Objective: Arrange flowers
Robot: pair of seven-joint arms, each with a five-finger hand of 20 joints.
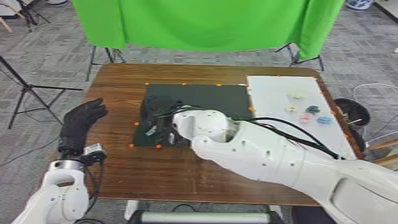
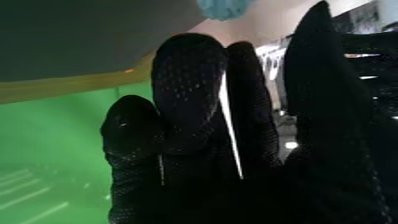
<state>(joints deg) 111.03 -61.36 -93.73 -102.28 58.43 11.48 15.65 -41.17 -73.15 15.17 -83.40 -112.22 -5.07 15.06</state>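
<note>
Holds the right hand (image 1: 161, 111) at the left part of a dark mat (image 1: 218, 94) on the brown table (image 1: 120, 175), open, with fingers (image 2: 188, 75) nearly straight and close together and the thumb apart. Displays a cream flower (image 1: 296, 93), a pale yellow flower (image 1: 290, 108), a dark teal flower (image 1: 313, 109), a pink flower (image 1: 305, 118) and a light blue flower (image 1: 325, 120) grouped on a white sheet (image 1: 272, 90) at right. Catches light blue petals (image 2: 223, 7) beyond the fingertips in the right wrist view. Holds the left hand (image 1: 82, 119) open by the table's left side, opposite a green cloth (image 1: 209, 25) past the far edge
</note>
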